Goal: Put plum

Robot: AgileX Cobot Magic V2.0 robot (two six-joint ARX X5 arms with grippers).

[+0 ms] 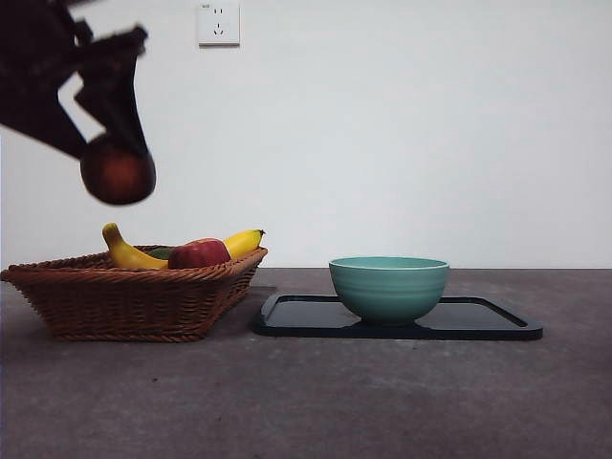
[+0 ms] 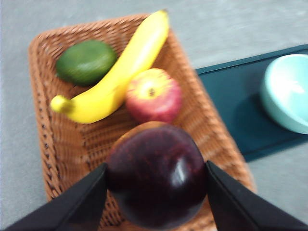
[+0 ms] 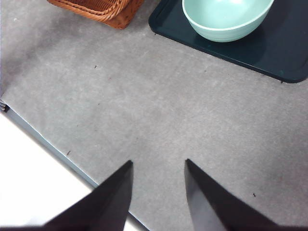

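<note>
My left gripper point(image 1: 119, 163) is shut on the dark purple plum point(image 1: 118, 172) and holds it in the air above the wicker basket point(image 1: 134, 296), at the upper left of the front view. In the left wrist view the plum point(image 2: 156, 175) fills the space between the two black jaws of the gripper point(image 2: 156, 185), over the basket point(image 2: 43, 120). The teal bowl point(image 1: 389, 287) stands on a black tray point(image 1: 478, 325) to the right of the basket. My right gripper point(image 3: 156, 166) is open and empty above bare grey table, away from the bowl point(image 3: 226, 17).
The basket holds a banana point(image 2: 115, 77), a red apple point(image 2: 154, 94) and a green avocado point(image 2: 85, 61). The tray point(image 3: 284, 53) lies close beside the basket point(image 3: 103, 8). The table's edge point(image 3: 53, 149) runs near my right gripper. A wall socket point(image 1: 218, 23) is on the back wall.
</note>
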